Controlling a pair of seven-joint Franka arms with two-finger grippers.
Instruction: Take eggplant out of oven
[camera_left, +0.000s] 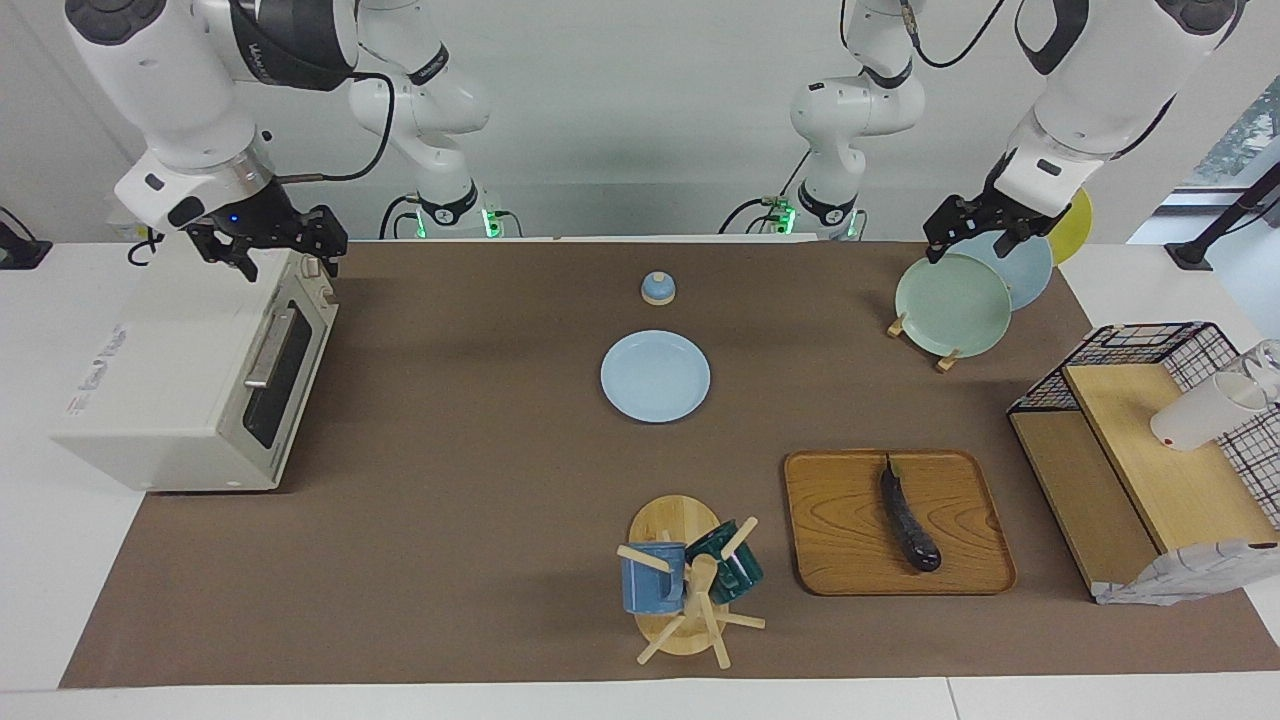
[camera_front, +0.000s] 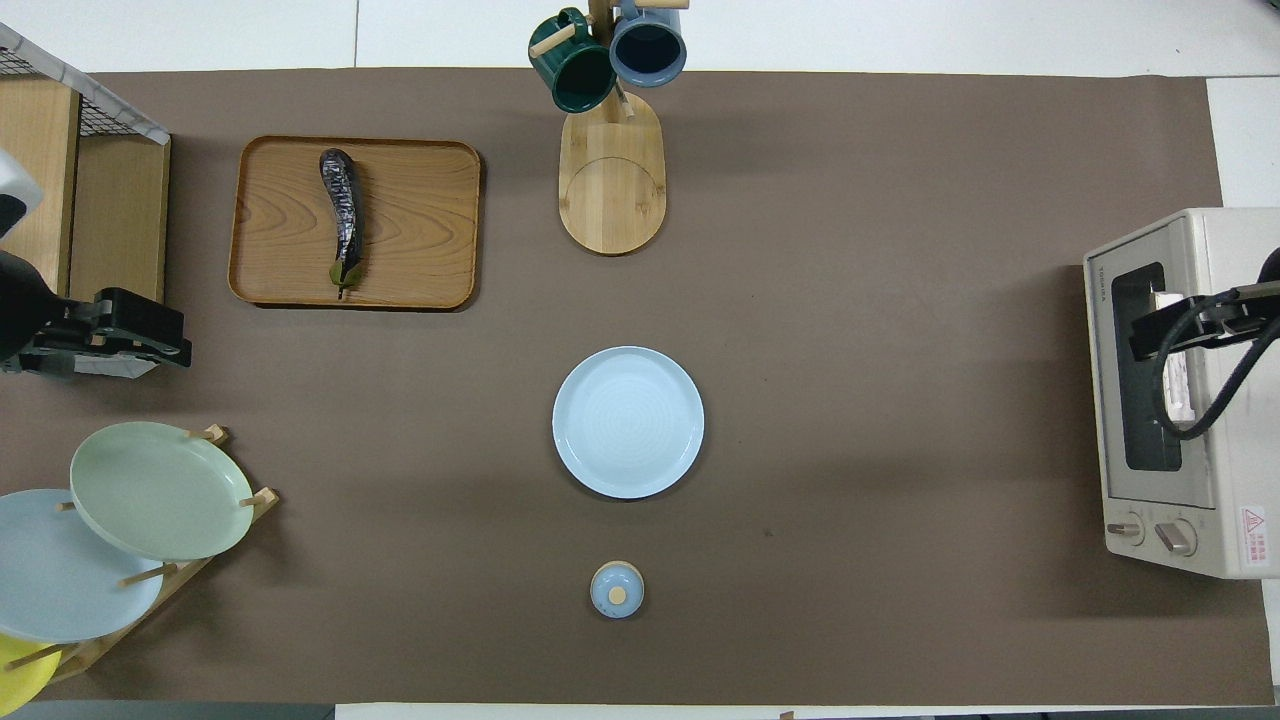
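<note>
The slim, dark purple-black eggplant (camera_left: 908, 522) lies crosswise on the wooden rectangular tray (camera_left: 840, 530) at the lower right of the facing view, no longer in the boxy off-white toaster oven (camera_left: 160, 400) at the left edge, whose dark glass door looks shut. So the task looks complete. The eggplant is glossy and slightly curved, its thin stem tip toward the robots. The right end effector (camera_left: 268, 243) hangs over the oven's top; the left end effector (camera_left: 985, 228) hangs over the mat between the tray and the plate rack. Both are wide open.
</note>
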